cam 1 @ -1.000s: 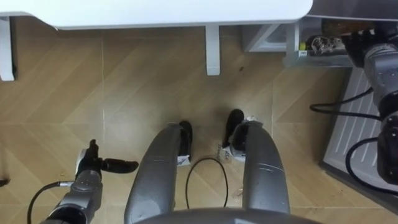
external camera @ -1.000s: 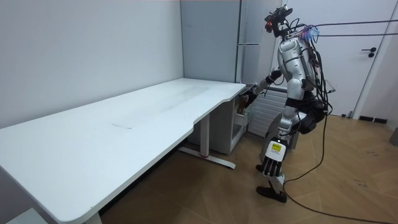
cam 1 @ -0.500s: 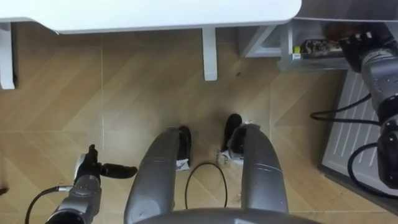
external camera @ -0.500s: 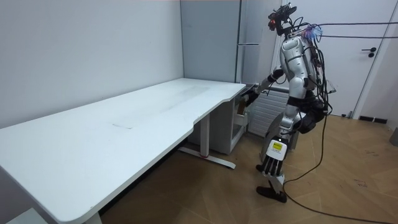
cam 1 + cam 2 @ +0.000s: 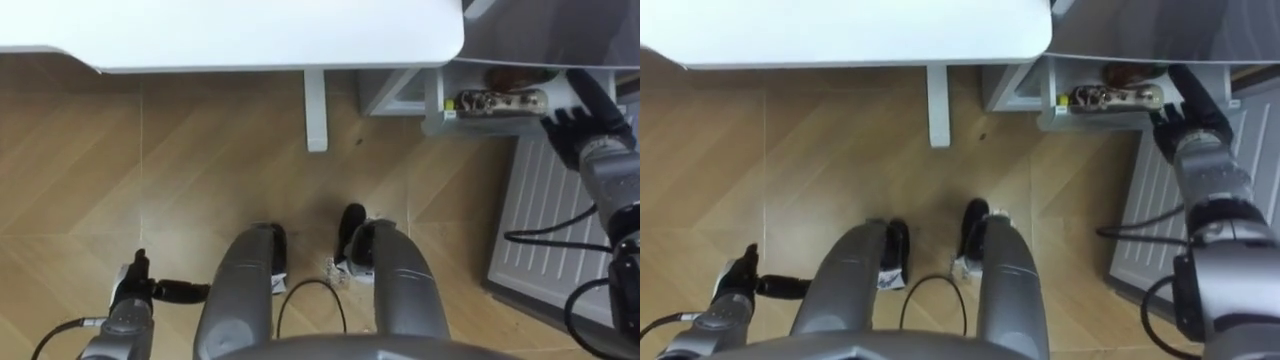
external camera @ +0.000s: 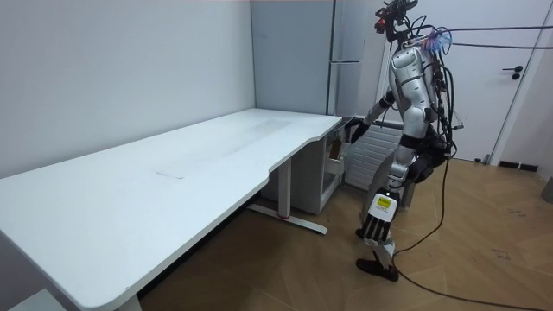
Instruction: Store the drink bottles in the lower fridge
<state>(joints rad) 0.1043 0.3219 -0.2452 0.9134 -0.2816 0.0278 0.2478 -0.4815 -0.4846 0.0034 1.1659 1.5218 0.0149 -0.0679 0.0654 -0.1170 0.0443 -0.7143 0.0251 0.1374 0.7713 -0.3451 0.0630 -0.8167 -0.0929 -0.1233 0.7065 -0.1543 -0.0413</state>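
A clear bottle-like drink [image 5: 497, 100] lies in a low white shelf compartment [image 5: 1050, 100] just past the desk's end, at the foot of the tall grey fridge [image 6: 346, 52]. My right hand [image 5: 582, 125] reaches in from the right, its dark fingers stretched out beside that compartment with nothing seen in them; it is also the raised hand [image 6: 352, 131] in the room view. My left hand [image 5: 135, 296] hangs low by my side, fingers relaxed and thumb out, holding nothing. I stand upright on the wooden floor at the desk's far end, facing the fridge.
The long white desk [image 5: 230, 35] lies in front, with its leg [image 5: 316, 110] on the floor. A white ribbed panel [image 5: 545, 220] lies to my right. A door [image 6: 523, 86] stands behind me. Open wooden floor spreads to my left.
I have straightened up and the eye view has shifted, so the desk and shelf sit further left. My right hand has drawn back from the shelf compartment. The left hand still hangs.
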